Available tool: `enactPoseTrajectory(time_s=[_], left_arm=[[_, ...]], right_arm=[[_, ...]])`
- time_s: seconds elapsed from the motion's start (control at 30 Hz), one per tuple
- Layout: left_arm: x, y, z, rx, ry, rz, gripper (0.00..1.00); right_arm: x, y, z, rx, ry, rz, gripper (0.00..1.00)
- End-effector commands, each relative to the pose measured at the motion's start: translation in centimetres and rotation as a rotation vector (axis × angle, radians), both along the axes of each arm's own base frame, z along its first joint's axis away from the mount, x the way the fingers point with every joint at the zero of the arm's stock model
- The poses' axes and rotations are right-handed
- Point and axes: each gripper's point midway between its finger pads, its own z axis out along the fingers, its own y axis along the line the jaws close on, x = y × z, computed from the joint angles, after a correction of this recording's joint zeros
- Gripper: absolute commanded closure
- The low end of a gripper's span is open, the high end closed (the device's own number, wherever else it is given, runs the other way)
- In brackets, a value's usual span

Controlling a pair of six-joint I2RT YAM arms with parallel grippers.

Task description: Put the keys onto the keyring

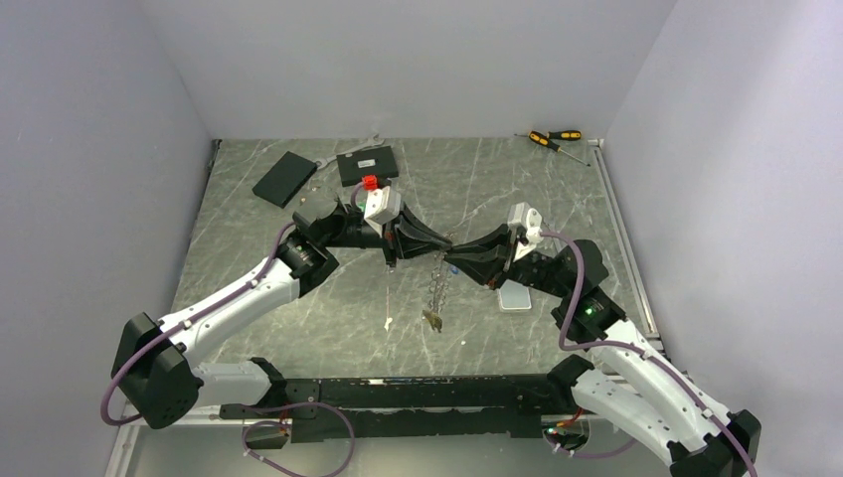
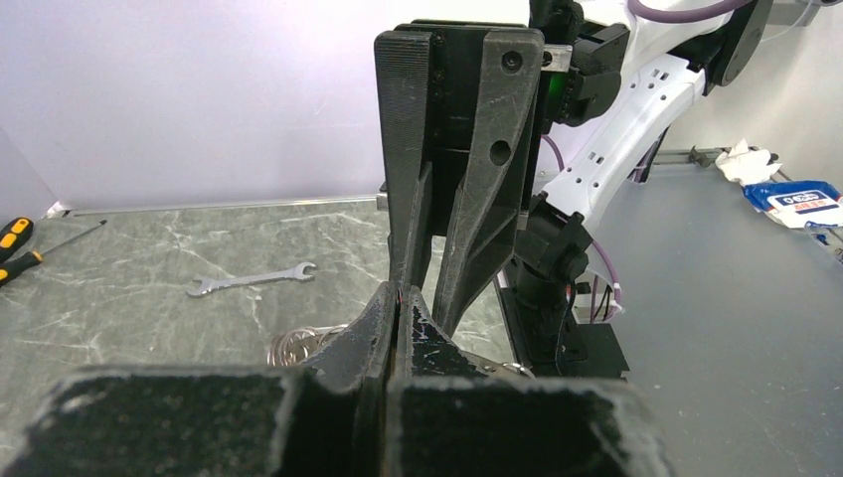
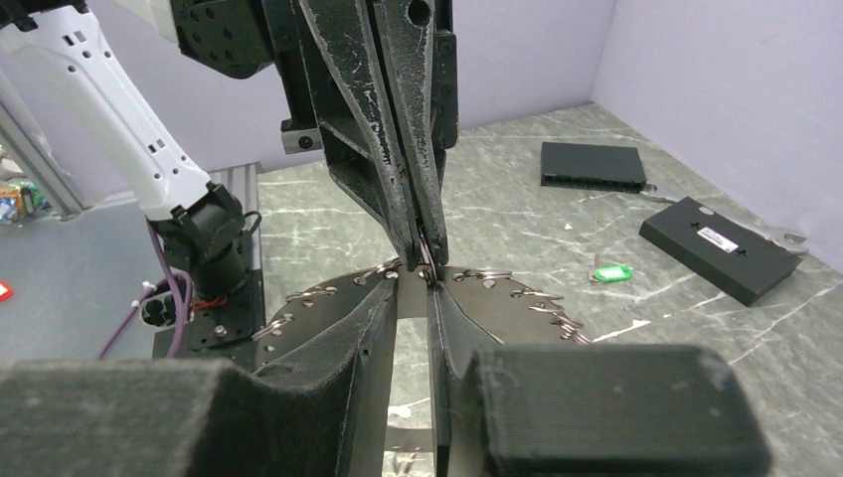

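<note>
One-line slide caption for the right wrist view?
Shut left gripper pinches the keyring at its rim, facing the open right gripper.

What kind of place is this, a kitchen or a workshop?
Probably a robot lab or test booth: a robot's left arm and right arm fixed to a marbled table, plain white walls boxing it in, and tools like screwdrivers and a wrench lying about.
</note>
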Motion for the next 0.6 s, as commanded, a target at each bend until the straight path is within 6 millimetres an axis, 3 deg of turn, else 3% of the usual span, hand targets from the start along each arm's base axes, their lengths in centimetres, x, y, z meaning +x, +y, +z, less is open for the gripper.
enactPoseTrajectory(time_s=[0.0, 0.3, 0.57], left_arm=[[-0.78, 0.09, 1.03, -0.028, -0.029, -0.024, 1.0], [-0.91, 0.07, 1.03, -0.021, -0.034, -0.032, 1.0], [-0.88, 0.02, 1.21, -0.031, -0.031, -0.029, 1.0]], right_arm=[[0.0, -0.79, 4.53, 0.085, -0.135, -0.05, 0.78], [0.05, -1.1, 4.69, 0.085, -0.144, -0.07, 0.69], [-0.08, -0.87, 4.53, 0.081, -0.139, -0.054, 0.74]])
